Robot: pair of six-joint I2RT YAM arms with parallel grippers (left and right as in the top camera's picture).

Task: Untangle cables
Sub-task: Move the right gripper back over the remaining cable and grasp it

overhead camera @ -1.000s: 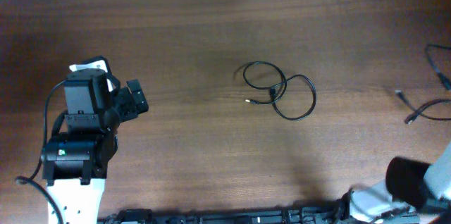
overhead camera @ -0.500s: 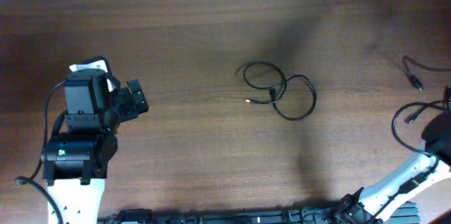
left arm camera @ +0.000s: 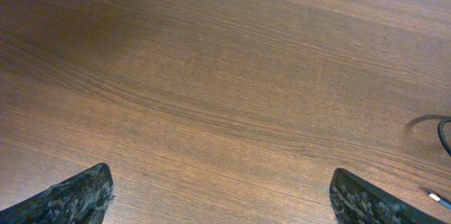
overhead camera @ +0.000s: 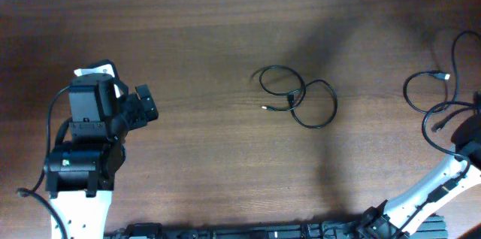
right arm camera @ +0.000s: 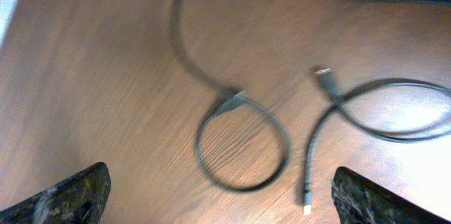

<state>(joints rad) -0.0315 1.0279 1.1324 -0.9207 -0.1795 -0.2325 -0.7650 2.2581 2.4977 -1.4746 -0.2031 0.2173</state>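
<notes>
Overhead view: one looped cable (overhead camera: 291, 101) lies mid-frame on the worktop (overhead camera: 188, 43), more cables (overhead camera: 406, 91) at right edge. Left jaws and right jaws gape wide, empty.

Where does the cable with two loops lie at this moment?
In the overhead view the cable lies alone, slightly right of the middle of the table, between the left arm and the other cables at the right edge.

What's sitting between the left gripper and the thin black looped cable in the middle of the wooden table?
Nothing visible. Only bare brown wooden table lies between the open left gripper and the thin black looped cable at the centre.
</notes>
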